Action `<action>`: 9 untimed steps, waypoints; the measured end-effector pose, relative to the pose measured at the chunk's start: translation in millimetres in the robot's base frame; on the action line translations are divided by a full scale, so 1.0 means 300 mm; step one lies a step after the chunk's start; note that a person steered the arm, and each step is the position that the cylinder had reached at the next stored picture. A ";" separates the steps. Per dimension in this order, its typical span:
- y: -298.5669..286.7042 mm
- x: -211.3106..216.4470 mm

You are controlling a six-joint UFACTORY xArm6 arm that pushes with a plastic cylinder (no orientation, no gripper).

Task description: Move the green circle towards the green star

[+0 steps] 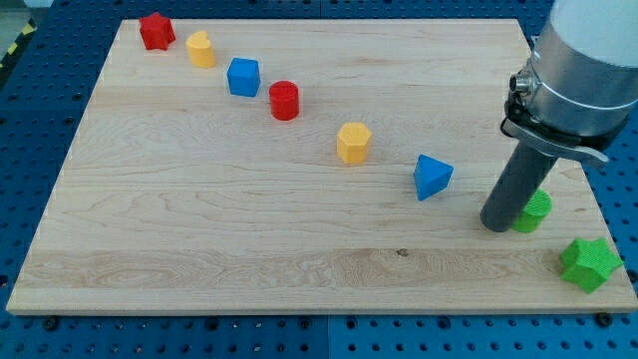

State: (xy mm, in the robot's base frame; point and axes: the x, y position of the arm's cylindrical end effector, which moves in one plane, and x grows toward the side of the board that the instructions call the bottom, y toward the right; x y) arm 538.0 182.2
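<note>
The green circle [535, 211] sits near the view's right edge of the wooden board, partly hidden behind my rod. My tip [495, 223] rests on the board, touching the circle's left side. The green star [589, 263] lies at the view's bottom right corner, below and to the right of the circle, a short gap apart from it.
A diagonal row runs from the view's top left toward the middle right: red star [157, 31], yellow block [201, 49], blue cube [243, 77], red cylinder [284, 101], yellow hexagon [353, 143], blue triangle [432, 177]. The board's right edge [598, 199] is close to the circle.
</note>
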 end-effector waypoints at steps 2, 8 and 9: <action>-0.023 -0.015; 0.111 -0.038; 0.030 -0.018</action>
